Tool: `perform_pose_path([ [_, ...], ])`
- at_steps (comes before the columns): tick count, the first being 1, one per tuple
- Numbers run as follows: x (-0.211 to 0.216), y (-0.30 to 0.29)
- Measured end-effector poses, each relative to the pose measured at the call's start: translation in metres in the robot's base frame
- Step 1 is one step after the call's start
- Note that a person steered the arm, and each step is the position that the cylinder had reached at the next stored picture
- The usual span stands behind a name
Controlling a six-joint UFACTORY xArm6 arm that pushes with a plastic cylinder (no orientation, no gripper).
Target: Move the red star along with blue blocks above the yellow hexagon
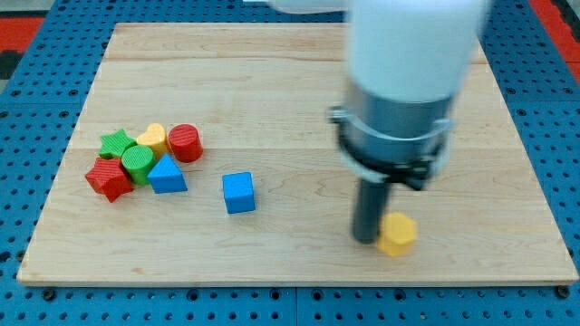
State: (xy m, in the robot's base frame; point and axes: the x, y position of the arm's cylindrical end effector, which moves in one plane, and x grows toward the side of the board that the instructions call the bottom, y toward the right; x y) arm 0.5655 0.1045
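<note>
The red star [108, 178] lies at the view's left in a cluster. The blue triangle [168, 175] touches that cluster on its right side. The blue cube [238, 192] stands alone, right of the cluster. The yellow hexagon [397, 234] sits at the lower right of the board. My tip [366, 239] is down on the board just left of the yellow hexagon, touching or almost touching it, far right of the blue cube and the red star.
The cluster also holds a green star [116, 143], a green cylinder [138, 163], a yellow block [153, 138] and a red cylinder [185, 142]. The wooden board [290, 72] lies on a blue pegboard. The arm's wide white and grey body [403, 81] hangs over the board's right half.
</note>
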Motion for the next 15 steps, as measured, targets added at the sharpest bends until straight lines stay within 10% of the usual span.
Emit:
perform_pose_path([
  [1,0.003,0.01],
  [4,0.012,-0.3],
  [6,-0.082,-0.394],
  [10,-0.077,-0.203],
  [12,-0.095,-0.323],
  [15,-0.049,-0.227],
])
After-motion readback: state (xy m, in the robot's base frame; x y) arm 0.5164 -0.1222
